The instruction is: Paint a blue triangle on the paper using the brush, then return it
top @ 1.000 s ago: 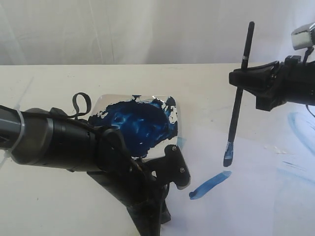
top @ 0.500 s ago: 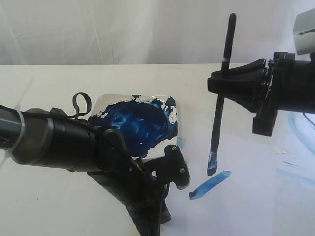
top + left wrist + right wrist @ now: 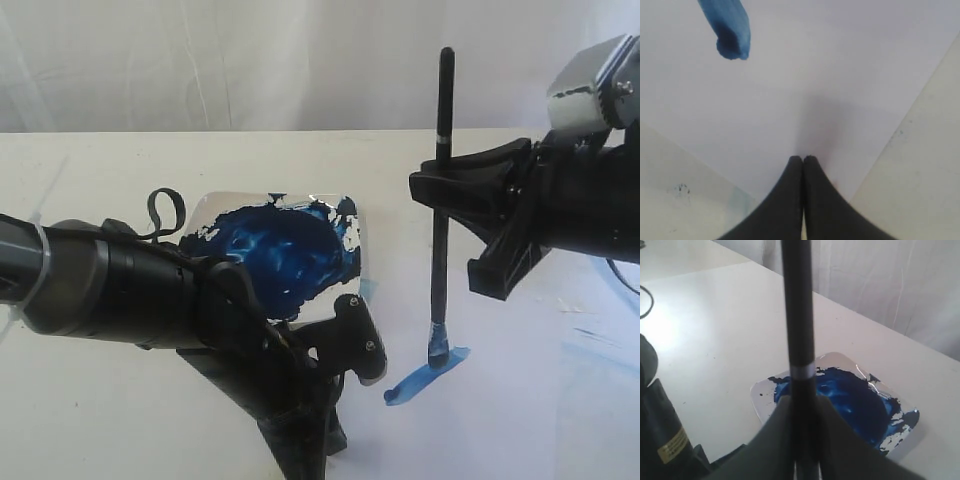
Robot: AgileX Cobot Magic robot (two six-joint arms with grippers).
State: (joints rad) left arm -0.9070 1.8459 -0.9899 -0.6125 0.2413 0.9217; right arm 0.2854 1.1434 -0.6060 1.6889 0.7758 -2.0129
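One thin brush (image 3: 438,270), likely light and stiff, stands near upright, clamped mid-handle in the right hand (image 3: 427,188); its soft tip touches the paper (image 3: 520,420).

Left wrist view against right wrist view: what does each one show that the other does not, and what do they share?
Only the left wrist view shows the white paper, the rounded end of a blue stroke on it, and the left pincer with its tips pressed together. Only the right wrist view shows the brush gripped in the right pincer, and the square plate smeared with blue paint. Both show the cream table.
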